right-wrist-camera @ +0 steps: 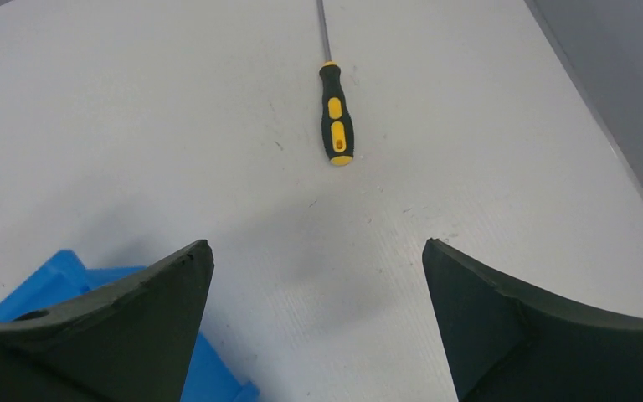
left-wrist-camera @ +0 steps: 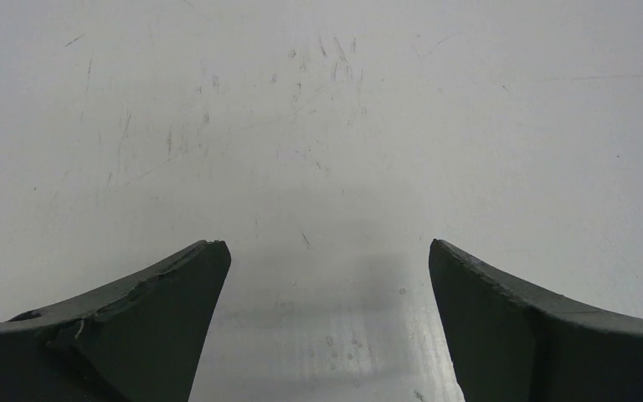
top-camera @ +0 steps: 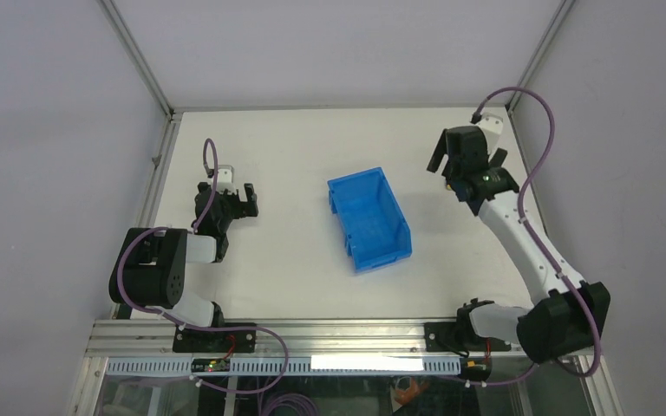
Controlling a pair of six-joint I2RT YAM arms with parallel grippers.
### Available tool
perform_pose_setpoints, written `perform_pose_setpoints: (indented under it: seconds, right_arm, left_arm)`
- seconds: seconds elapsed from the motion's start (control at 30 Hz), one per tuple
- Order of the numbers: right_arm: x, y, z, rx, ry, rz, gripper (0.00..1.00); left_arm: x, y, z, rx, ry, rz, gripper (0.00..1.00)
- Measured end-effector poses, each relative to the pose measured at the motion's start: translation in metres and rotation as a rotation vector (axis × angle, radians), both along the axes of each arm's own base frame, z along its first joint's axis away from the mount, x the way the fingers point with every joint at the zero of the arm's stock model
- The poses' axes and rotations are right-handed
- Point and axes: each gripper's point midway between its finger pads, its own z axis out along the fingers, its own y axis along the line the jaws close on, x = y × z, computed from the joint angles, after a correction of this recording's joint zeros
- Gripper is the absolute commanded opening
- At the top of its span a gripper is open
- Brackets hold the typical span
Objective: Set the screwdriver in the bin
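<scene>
The screwdriver [right-wrist-camera: 336, 113], with a yellow-and-black handle and a thin metal shaft running off the top edge, lies flat on the white table in the right wrist view. My right gripper [right-wrist-camera: 316, 247] is open and empty, hanging above the table short of the handle's butt end. The blue bin [top-camera: 368, 218] stands open-topped at the table's middle, and its corner [right-wrist-camera: 59, 268] shows behind my right gripper's left finger. From above, the right gripper [top-camera: 466, 165] hovers at the back right and hides the screwdriver. My left gripper [top-camera: 237, 198] is open and empty over bare table [left-wrist-camera: 326, 167].
Metal frame rails [top-camera: 152, 186] run along the table's left, right and back sides, with grey walls behind. A purple cable [top-camera: 533, 147] loops off the right arm. The arm bases sit at the near edge.
</scene>
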Motion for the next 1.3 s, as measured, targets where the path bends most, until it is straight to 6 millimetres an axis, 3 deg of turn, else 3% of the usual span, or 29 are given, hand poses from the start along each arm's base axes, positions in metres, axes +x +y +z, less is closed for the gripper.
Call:
perform_pose_setpoints:
  seconds: [0.07,0.13,0.4,0.57,0.8,0.9,1.0,1.1,1.13,1.17,1.3]
  right_arm:
    - [0.013,-0.011,0.01,-0.003,0.056,-0.044,0.99]
    - [0.021,-0.02,0.004,-0.009,0.117,-0.071,0.99]
    - [0.046,-0.048,-0.057,0.027,0.393,-0.091,1.0]
    - [0.074,-0.052,-0.083,0.056,0.464,-0.06,0.98]
    - [0.119,-0.055,-0.138,0.079,0.572,-0.023,0.86]
    - [0.124,-0.057,-0.159,0.078,0.613,-0.018,0.8]
    - [0.122,-0.057,-0.174,0.089,0.649,-0.008,0.62]
    - [0.122,-0.056,-0.183,0.089,0.67,0.006,0.24]
    - [0.124,-0.054,-0.185,0.1,0.669,0.008,0.07]
    - [0.126,-0.054,-0.185,0.096,0.666,0.014,0.0]
    - [0.128,-0.055,-0.183,0.089,0.664,0.02,0.0]
  left_arm:
    - [0.0,0.0,0.0,0.0,0.0,0.0,0.99]
    - [0.0,0.0,0.0,0.0,0.0,0.0,0.99]
    - [0.0,0.0,0.0,0.0,0.0,0.0,0.99]
    - [0.0,0.0,0.0,0.0,0.0,0.0,0.99]
    - [0.0,0.0,0.0,0.0,0.0,0.0,0.99]
    - [0.0,0.0,0.0,0.0,0.0,0.0,0.99]
    - [0.0,0.0,0.0,0.0,0.0,0.0,0.99]
    - [0.0,0.0,0.0,0.0,0.0,0.0,0.99]
    - [0.0,0.0,0.0,0.0,0.0,0.0,0.99]
    - [0.0,0.0,0.0,0.0,0.0,0.0,0.99]
    - [0.0,0.0,0.0,0.0,0.0,0.0,0.99]
